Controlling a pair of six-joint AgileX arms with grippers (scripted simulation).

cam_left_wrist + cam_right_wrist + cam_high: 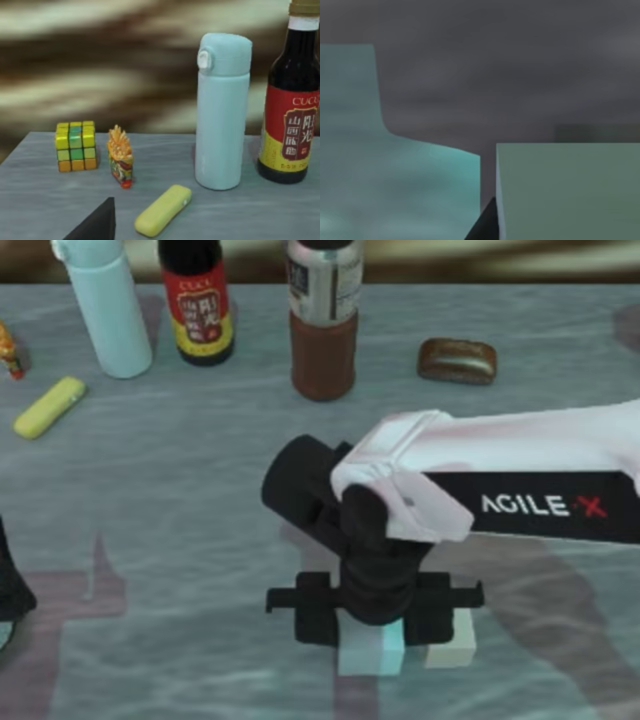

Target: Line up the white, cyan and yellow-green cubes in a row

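Observation:
The cyan cube (370, 652) rests on the table near the front edge, with the smaller yellow-green cube (452, 640) close beside it on its right. My right gripper (378, 625) is around the yellow-green cube, open, one finger on each side of it. In the right wrist view, one dark fingertip (484, 227) stands in the narrow gap between the cyan cube (395, 190) and the shaded yellow-green cube (570, 190). The yellow-green cube is in view. My left gripper (8, 600) is parked at the table's left edge, open; only one finger (97, 225) shows.
Along the back stand a pale blue flask (110, 310), a soy sauce bottle (198, 305) and a brown bottle (323, 325), with a brown loaf (457, 360) to the right. A flat yellow-green bar (50, 406), a fries toy (120, 156) and a puzzle cube (76, 146) sit far left.

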